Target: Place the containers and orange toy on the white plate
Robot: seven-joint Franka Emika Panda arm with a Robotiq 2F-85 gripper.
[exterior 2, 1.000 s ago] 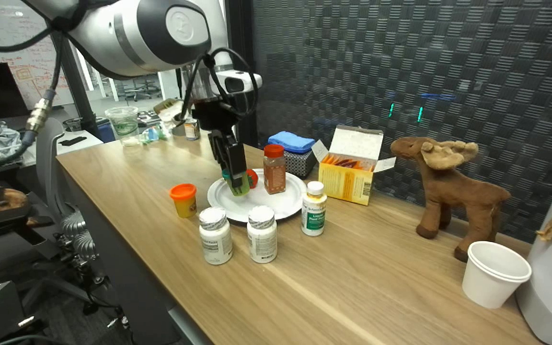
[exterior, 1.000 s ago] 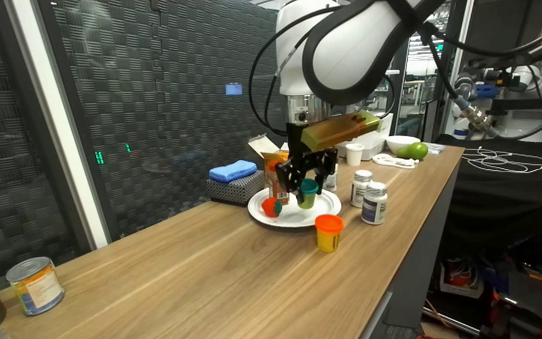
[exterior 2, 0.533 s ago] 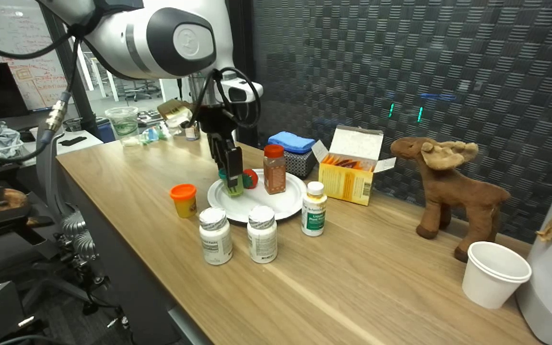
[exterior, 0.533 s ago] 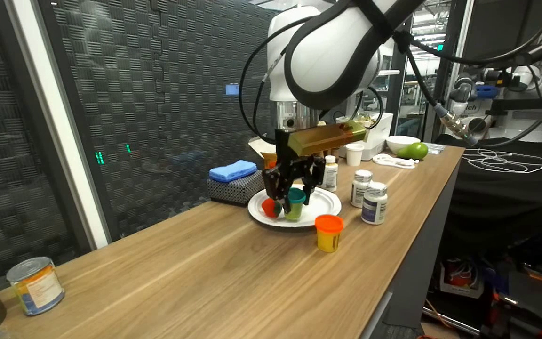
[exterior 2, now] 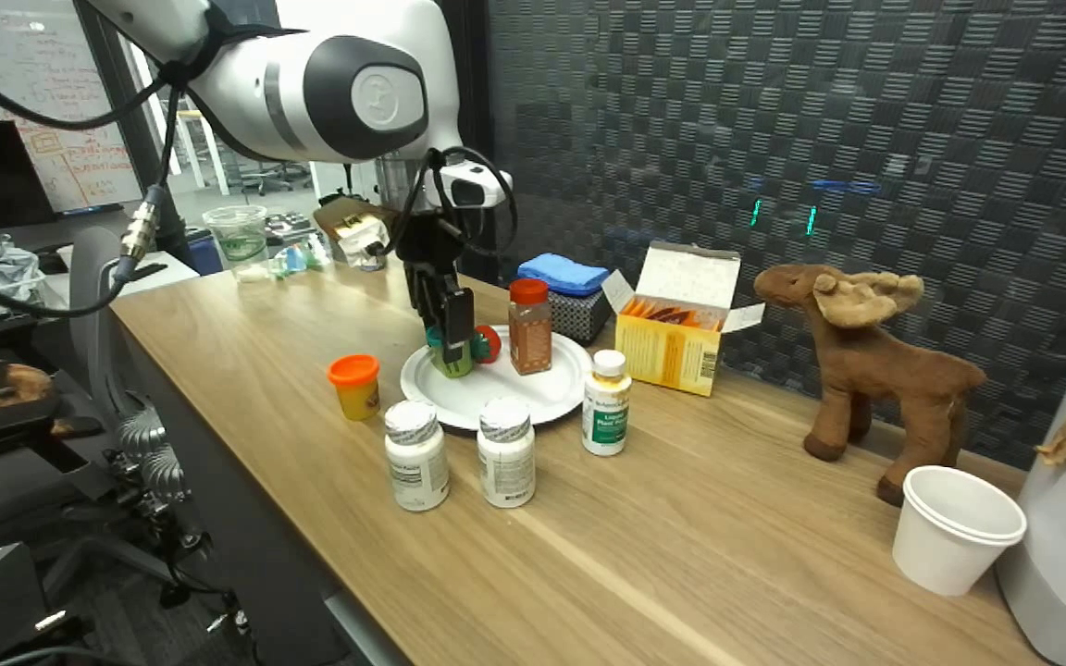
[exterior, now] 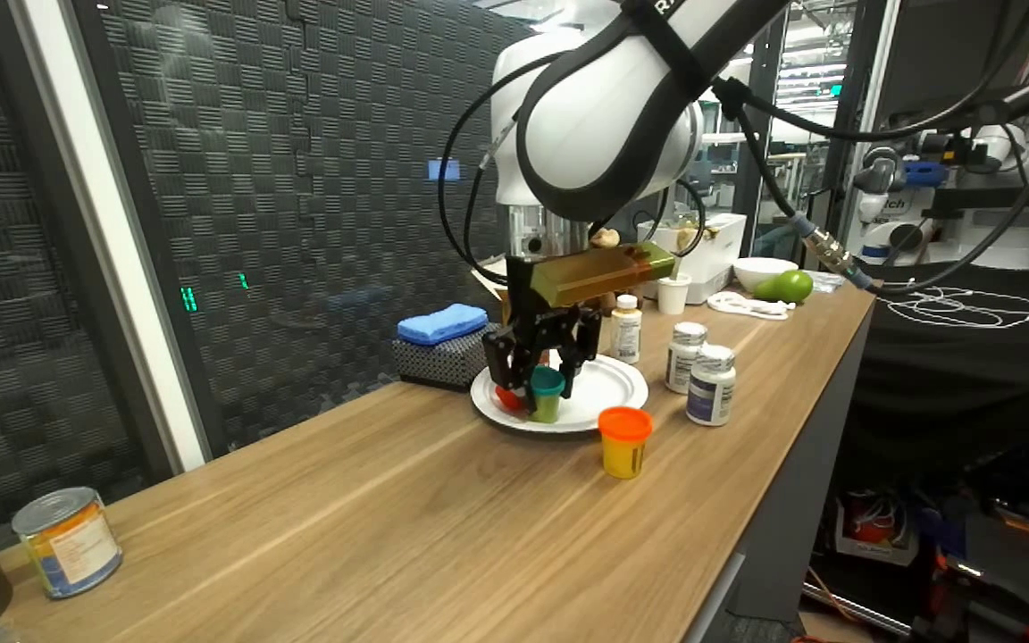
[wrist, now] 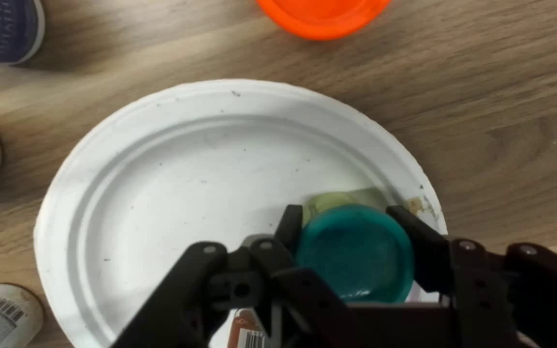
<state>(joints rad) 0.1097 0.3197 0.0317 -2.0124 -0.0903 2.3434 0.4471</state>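
Note:
My gripper [exterior: 548,398] has its fingers closed on the green cup [wrist: 356,251] with a teal top, one finger on each side. The cup is upright over the near part of the white plate [wrist: 186,169]; whether its base touches the plate I cannot tell. Close beside it on the plate lies the orange toy [exterior 2: 493,343], red-orange with green leaves, partly covered by a finger in an exterior view. The spice jar [exterior 2: 530,335] with a red lid stands on the plate, mostly hidden behind the gripper from the opposite side. Off the plate, the orange cup [exterior: 624,446] stands on the table.
Two white bottles [exterior 2: 417,462] [exterior 2: 506,458] and a white bottle with a green label [exterior 2: 606,407] stand close to the plate. A yellow box [exterior 2: 667,351], a patterned box with blue cloth [exterior 2: 563,273] and a plush moose [exterior 2: 894,361] line the wall side.
The gripper has come down and shifted left in an exterior view with the green cup in its grip, closer to the orange toy. The spice jar and orange cup have stayed put.

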